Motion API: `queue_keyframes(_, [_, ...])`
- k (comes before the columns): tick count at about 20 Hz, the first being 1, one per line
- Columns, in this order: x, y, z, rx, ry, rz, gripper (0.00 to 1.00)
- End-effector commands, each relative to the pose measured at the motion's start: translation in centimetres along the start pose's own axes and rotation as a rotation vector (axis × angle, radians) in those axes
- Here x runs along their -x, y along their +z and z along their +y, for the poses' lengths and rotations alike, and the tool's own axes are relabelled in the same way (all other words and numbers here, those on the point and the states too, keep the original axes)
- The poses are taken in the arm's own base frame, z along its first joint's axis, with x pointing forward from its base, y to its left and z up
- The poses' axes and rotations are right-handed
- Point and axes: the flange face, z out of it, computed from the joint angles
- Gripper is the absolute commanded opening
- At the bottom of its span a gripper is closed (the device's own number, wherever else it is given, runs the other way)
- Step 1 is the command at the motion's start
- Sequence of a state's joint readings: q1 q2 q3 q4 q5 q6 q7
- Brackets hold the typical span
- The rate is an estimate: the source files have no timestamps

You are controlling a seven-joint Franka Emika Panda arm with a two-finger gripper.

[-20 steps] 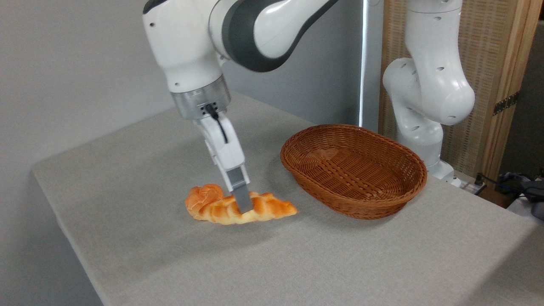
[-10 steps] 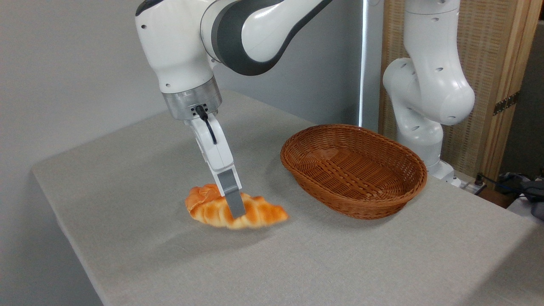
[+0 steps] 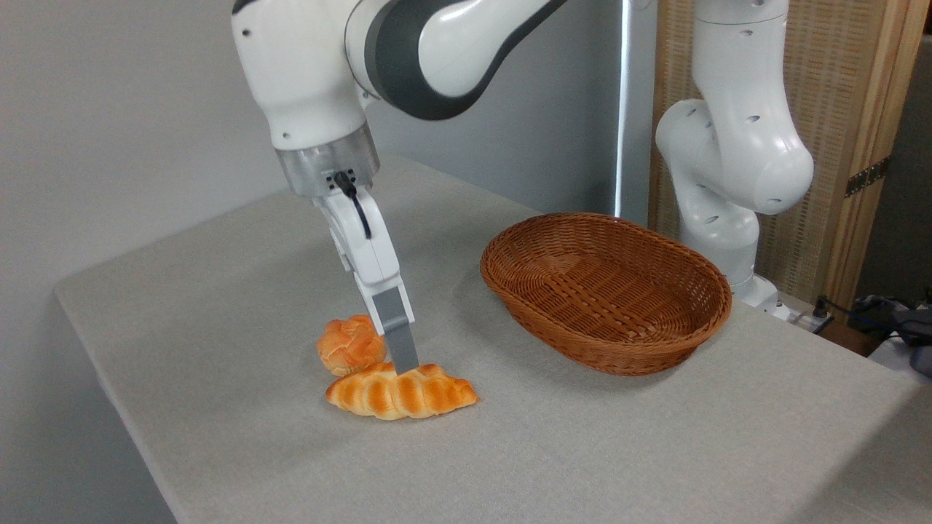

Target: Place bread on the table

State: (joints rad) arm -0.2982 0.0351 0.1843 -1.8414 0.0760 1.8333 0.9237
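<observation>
Camera view from the front: the grey table (image 3: pixel 582 451) carries a brown wicker basket (image 3: pixel 606 291) at about two o'clock of the bread (image 3: pixel 401 391), with nothing in it. That bread lies flat on the cloth. A small round bun (image 3: pixel 349 343) sits just beside it at ten o'clock. The gripper (image 3: pixel 405 356) stands at the loaf's top edge; only one finger shows, so I can't tell its spread.
</observation>
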Motion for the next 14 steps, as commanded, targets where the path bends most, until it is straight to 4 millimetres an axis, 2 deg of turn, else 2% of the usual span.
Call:
queue_keyframes(1, [2.4,-5.5,-1.7,0.005,-0.158,0.077,1.00])
queue_keyframes(7, [4.3,-10.0,-3.5,0.027,-0.408,0.207,1.00])
queue_keyframes(12, [3.9,-10.5,-3.0,0.026,-0.431,0.195,1.00])
queue_keyframes(14, [3.3,-11.6,-2.4,0.031,-0.425,0.194,1.00])
